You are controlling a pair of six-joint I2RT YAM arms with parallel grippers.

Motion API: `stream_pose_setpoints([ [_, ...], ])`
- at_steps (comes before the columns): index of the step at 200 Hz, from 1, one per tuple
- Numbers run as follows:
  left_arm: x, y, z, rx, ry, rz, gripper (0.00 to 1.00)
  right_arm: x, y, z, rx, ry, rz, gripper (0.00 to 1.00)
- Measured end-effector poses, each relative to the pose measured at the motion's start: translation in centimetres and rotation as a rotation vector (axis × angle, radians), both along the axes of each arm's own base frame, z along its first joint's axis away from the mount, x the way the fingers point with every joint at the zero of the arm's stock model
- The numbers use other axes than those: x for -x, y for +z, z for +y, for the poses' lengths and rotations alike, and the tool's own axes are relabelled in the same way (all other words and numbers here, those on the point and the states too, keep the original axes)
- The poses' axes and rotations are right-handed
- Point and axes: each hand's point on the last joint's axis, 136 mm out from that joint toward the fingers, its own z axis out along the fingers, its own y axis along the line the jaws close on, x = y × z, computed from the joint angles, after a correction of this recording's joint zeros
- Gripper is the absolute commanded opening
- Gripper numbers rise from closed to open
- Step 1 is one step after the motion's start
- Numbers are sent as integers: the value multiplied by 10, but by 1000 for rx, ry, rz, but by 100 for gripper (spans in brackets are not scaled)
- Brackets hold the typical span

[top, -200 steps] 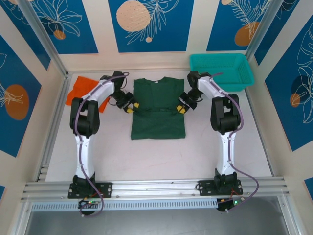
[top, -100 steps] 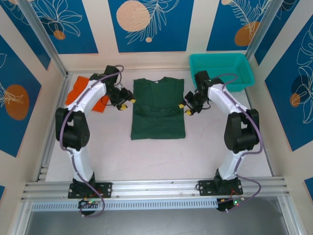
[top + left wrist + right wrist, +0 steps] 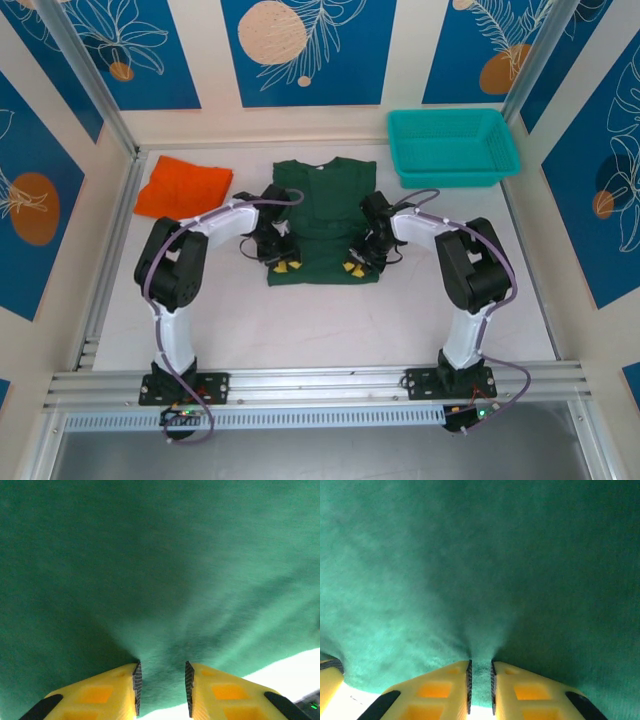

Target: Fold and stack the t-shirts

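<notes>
A white table [image 3: 300, 320] stands between blue patterned walls [image 3: 300, 50]. The yellow fingers [image 3: 95, 695] of the left gripper [image 3: 161, 680] are parted over the dark green t-shirt [image 3: 160, 570] at its near hem. The right gripper [image 3: 481, 680] is slightly open over the same hem. The shirt lies flat beyond both. An orange t-shirt [image 3: 185, 187] lies well apart, left of the left fingers. A teal mesh basket [image 3: 450, 178] stands far beyond the right fingers.

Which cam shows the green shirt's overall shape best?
Top external: the whole green t-shirt lies flat mid-table as a rectangle with a clear outline. Both wrist views give blurry close-ups of its cloth beneath the parted yellow fingers, with a sliver of hem edge.
</notes>
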Motion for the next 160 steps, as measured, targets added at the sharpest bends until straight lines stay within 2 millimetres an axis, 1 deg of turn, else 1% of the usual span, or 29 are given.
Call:
stream_pose_setpoints([
  [6,3,-7,4,-18,-10,6,29,1,-2,0,1,0,1,21],
  [17,8,-14,8,-25,-25,13,29,1,-3,0,-2,1,-2,21],
  [30,10,-13,8,-13,-39,-9,29,2,-4,0,-6,3,-10,21],
  [49,19,-15,13,-5,-51,-23,29,9,-4,0,-15,15,-30,21],
  [62,31,-15,19,-4,-60,-22,30,22,-5,3,-18,40,-33,21],
  [102,78,-17,35,-12,-87,17,30,83,-5,18,-11,165,-11,21],
  [125,102,-17,45,-10,-91,42,33,112,-5,22,-1,219,6,22],
  [139,110,-15,49,-17,-89,55,35,120,-4,22,8,233,9,23],
  [160,114,-12,54,-41,-85,76,36,120,-1,15,38,220,-2,24],
])
